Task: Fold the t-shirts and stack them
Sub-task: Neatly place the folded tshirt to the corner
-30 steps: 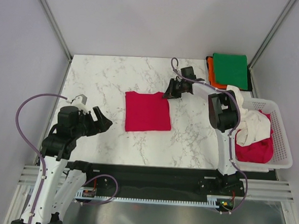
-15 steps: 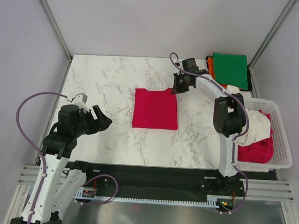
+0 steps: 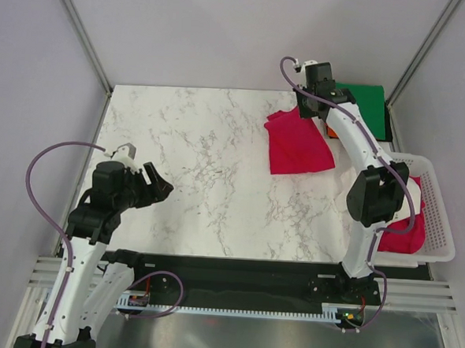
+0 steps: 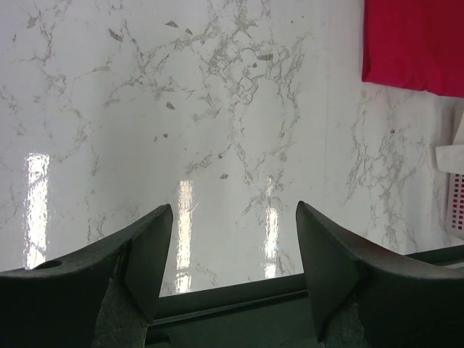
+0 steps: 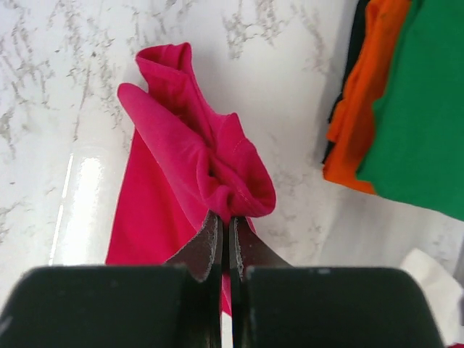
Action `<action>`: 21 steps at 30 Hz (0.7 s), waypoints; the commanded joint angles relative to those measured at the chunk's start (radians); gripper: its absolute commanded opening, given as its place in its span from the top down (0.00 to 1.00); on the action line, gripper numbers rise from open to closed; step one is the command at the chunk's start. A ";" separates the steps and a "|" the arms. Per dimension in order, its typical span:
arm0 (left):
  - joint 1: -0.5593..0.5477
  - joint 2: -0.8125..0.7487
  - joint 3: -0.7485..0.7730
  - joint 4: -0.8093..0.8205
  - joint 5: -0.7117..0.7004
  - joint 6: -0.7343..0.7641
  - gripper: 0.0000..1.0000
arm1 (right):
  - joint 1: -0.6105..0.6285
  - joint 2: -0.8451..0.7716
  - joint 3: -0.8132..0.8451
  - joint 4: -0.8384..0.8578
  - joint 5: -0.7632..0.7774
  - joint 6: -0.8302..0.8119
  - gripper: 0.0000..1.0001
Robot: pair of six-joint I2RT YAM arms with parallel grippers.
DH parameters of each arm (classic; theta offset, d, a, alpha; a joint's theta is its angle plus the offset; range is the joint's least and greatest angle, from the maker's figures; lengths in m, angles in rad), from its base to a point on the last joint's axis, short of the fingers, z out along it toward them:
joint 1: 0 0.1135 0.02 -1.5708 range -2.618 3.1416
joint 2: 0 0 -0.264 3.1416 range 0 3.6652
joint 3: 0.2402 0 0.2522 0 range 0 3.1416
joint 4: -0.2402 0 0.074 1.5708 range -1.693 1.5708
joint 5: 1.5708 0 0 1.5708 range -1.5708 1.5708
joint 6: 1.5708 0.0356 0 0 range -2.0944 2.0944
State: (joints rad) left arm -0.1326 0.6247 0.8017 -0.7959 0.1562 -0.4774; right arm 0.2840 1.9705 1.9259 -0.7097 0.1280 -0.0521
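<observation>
Just beside the green t-shirt (image 3: 359, 108), I have the right tool (image 5: 225, 221) clamped on a bunched edge of the red t-shirt (image 3: 300, 146), likely for stacking there; left tool (image 4: 232, 210) idles wide.

white marble table (image 3: 215, 193), white slotted basket (image 3: 444, 222)

Place: a robot test cell in a lab is showing itself here.
Walls: plain pale panels (image 3: 26, 67) are closing in the marble-print table (image 3: 188, 132), with metal struts (image 3: 79, 29) rising at the upper corners.
Mounting: the left arm (image 3: 96, 213) and right arm (image 3: 366, 190) are standing bolted to a black rail (image 3: 234, 270) along the bottom of the frame, above a slotted wiring duct (image 3: 248, 307).
</observation>
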 commanded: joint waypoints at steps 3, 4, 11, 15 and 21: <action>-0.002 0.013 -0.001 0.034 -0.032 -0.017 0.25 | -0.020 -0.079 0.125 -0.004 0.081 -0.097 1.00; -0.007 0.018 -0.001 0.032 -0.033 -0.018 0.25 | -0.026 -0.082 0.134 -0.004 0.081 -0.101 1.00; -0.021 0.027 0.001 0.027 -0.043 -0.024 0.26 | -0.065 -0.114 0.212 -0.004 0.071 -0.114 1.00; -0.025 0.032 -0.001 0.026 -0.043 -0.023 0.26 | -0.080 -0.111 0.294 -0.010 0.074 -0.120 1.00; -0.027 0.041 0.001 0.026 -0.046 -0.026 0.26 | -0.091 -0.107 0.374 -0.010 0.079 -0.138 1.00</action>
State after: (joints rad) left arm -0.1547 0.6621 0.8017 -0.7963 0.1303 -0.4786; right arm 0.1982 1.9232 2.2288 -0.7570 0.1898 -0.1604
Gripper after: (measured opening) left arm 0.743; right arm 0.029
